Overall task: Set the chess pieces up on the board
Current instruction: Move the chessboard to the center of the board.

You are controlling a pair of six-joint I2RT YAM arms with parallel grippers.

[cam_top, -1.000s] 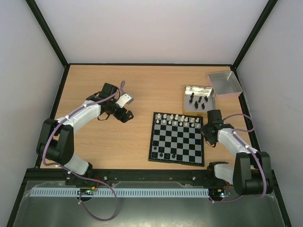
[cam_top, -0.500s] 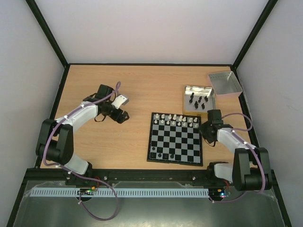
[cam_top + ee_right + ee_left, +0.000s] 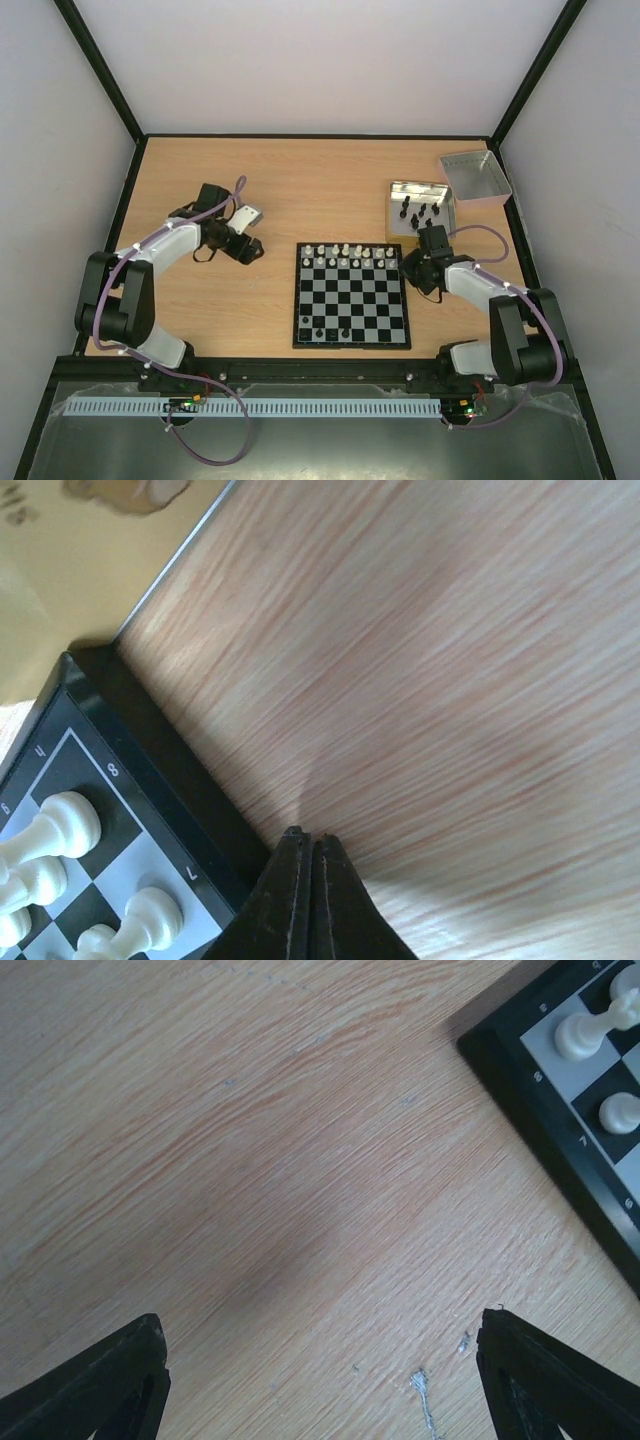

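From above, the board (image 3: pixel 350 297) lies near the front middle of the table (image 3: pixel 300 180), with white chess pieces (image 3: pixel 345 250) on its far rows and black ones in the tin (image 3: pixel 391 205). The left wrist view shows the left gripper (image 3: pixel 320 1380) spread wide and empty beside the board's corner. The right wrist view shows the right gripper (image 3: pixel 308 845) pinched closed on nothing, its tips at the board's black border.

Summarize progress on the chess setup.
Done: white pieces line the far rows of the board; a few black pieces stand on its near side. In hand: nothing; left hand open, right hand shut at the board edge. Left: loose black pieces in the tin.
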